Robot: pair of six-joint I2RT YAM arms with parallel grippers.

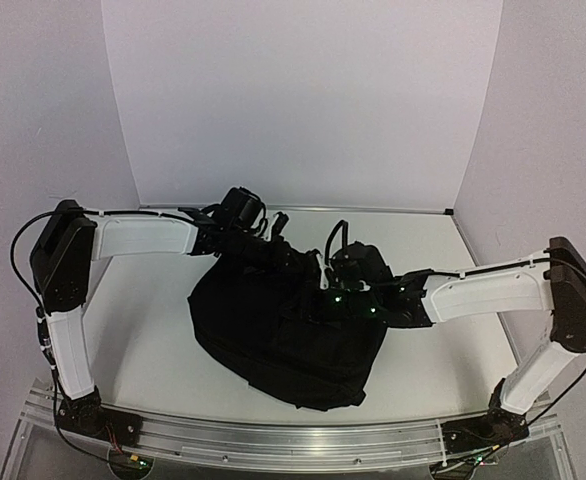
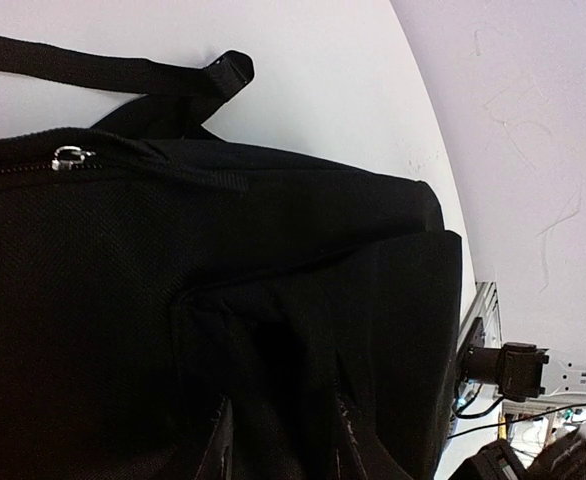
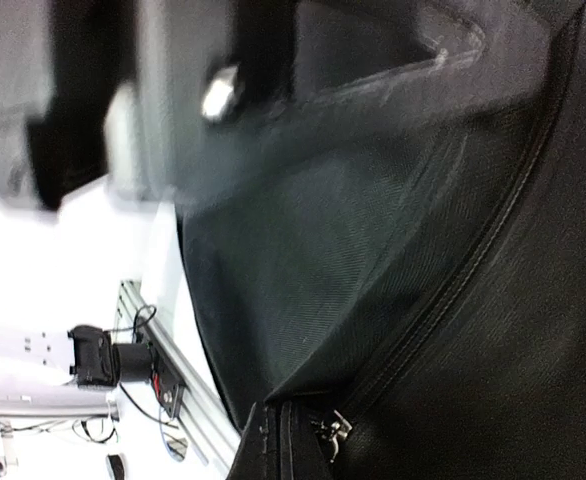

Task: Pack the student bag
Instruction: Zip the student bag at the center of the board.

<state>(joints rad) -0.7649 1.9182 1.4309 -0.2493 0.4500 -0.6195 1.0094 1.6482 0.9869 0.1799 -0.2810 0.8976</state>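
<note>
The student bag point(image 1: 273, 330) lies as a big black soft heap in the middle of the table. My left gripper point(image 1: 260, 243) is down on its far top edge. In the left wrist view the gripper point(image 2: 281, 432) has a raised fold of the bag point(image 2: 223, 230) pinched between its dark fingers point(image 2: 218, 440). A silver zipper pull point(image 2: 68, 157) and a strap point(image 2: 103, 75) lie further out. My right gripper point(image 1: 341, 276) sits at the bag's right top. Its jaws point(image 3: 278, 428) are shut on bag fabric point(image 3: 353, 250) that tents up from them, beside a zipper pull point(image 3: 336, 431).
White walls close in the table at the back and both sides. An aluminium rail point(image 1: 293, 440) runs along the near edge and also shows as a rail point(image 3: 173, 390) in the right wrist view. A blurred grey arm part point(image 3: 223, 95) hangs close above the right wrist camera.
</note>
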